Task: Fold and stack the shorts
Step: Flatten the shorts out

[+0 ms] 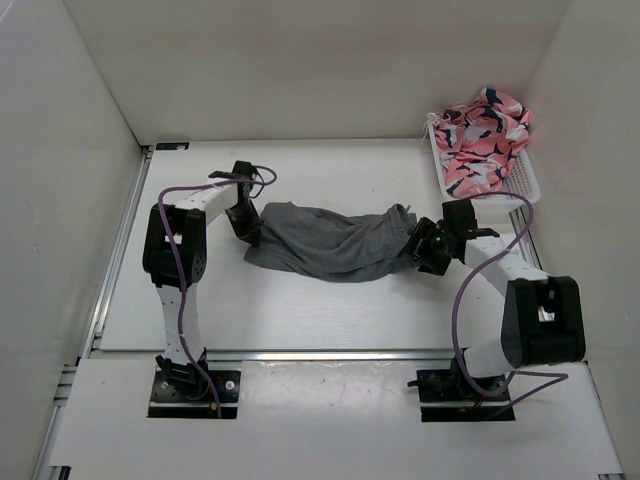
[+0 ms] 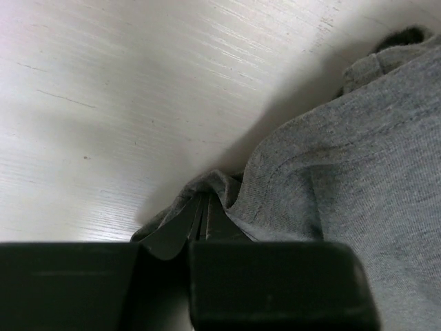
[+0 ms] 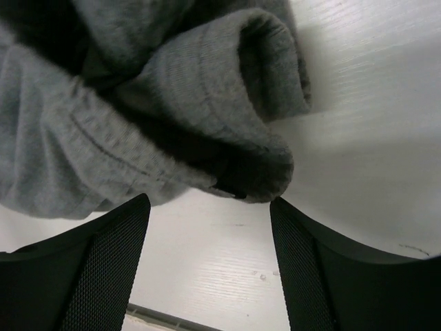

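The left claw (image 2: 198, 219) pinches shut on the shorts (image 2: 358, 179) hem. The right claw (image 3: 209, 204) gapes wide, with cloth just ahead and table (image 3: 365, 131) to its right.

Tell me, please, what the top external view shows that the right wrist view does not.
Only the top external view shows the left gripper at the left end of the shorts and the white basket holding pink patterned cloth. Only the right wrist view shows that the right gripper is open, a rolled fold of cloth just beyond its fingers, ungripped. Both show the grey shorts and the white table.
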